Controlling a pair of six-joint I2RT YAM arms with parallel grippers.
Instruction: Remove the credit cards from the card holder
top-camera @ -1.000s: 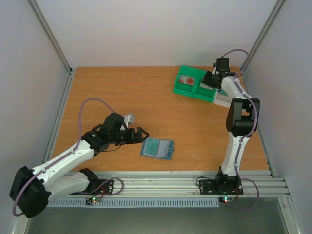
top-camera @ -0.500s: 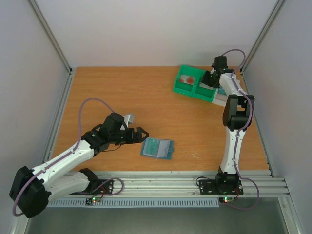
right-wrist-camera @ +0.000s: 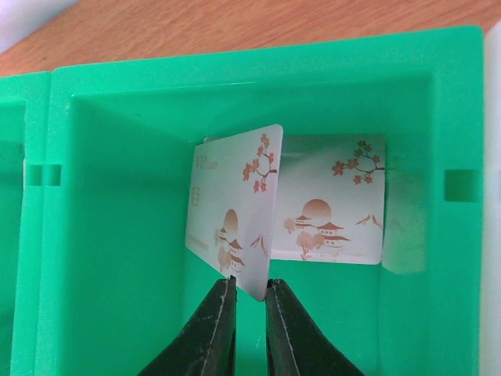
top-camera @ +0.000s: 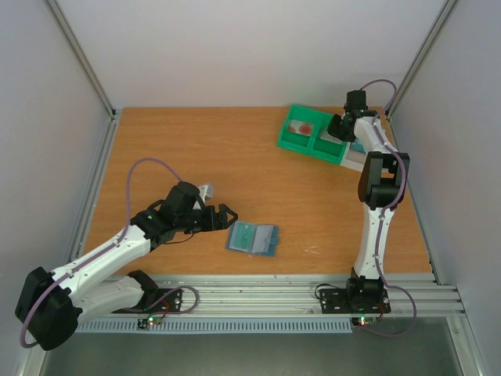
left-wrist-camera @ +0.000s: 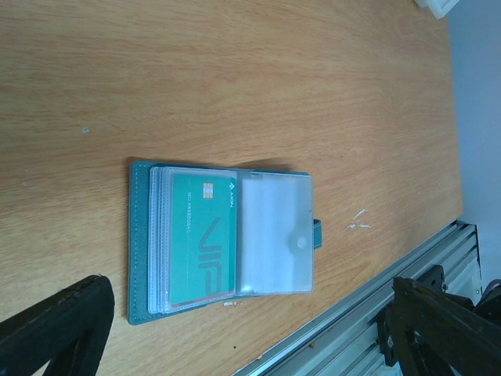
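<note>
An orange wood tabletop (top-camera: 196,157) carries a green two-compartment tray (top-camera: 295,146) at its far right, with a white tray (top-camera: 353,162) touching its right side. A teal VIP card (left-wrist-camera: 202,239) lies face up near the front rail (top-camera: 258,294), a white scuff (left-wrist-camera: 360,219) beside it.

Tray walls (right-wrist-camera: 235,94) round rt claw (right-wrist-camera: 250,287)

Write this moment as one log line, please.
right tool: pinches pale card inside green tray, second card lying there | left tool: open near open card holder, teal card showing
</note>
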